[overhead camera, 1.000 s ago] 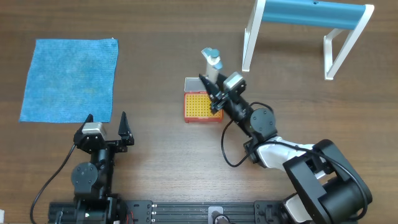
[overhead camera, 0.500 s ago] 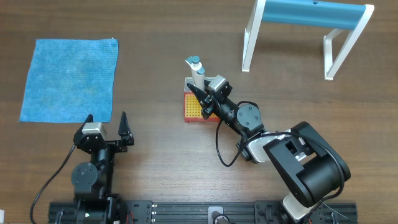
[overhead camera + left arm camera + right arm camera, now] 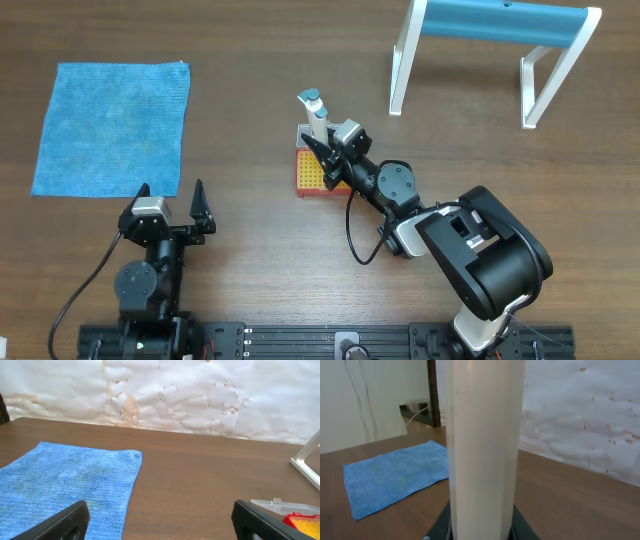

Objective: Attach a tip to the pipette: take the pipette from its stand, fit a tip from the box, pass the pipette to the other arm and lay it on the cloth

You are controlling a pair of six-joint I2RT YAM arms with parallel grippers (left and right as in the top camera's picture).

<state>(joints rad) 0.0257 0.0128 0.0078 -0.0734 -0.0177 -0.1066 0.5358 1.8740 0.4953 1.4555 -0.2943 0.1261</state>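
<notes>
Right tool point(image 3: 330, 158) is closed around the white barrel of the pipette point(image 3: 317, 120) and holds it upright, blue cap uppermost, at the tip box point(image 3: 322, 172) near mid-surface. Contact between pipette and box cannot be determined. Left tool point(image 3: 170, 195) stands near its base with fingers spread wide, holding nothing. The blue cloth point(image 3: 110, 130) lies flat at the far left of the surface point(image 3: 250, 260). The stand point(image 3: 500, 20) is at far right, well apart from the pipette.

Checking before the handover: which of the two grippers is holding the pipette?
The right gripper: it is shut on the white pipette by the tip box. The left gripper is open and empty, beside the blue cloth.
</notes>
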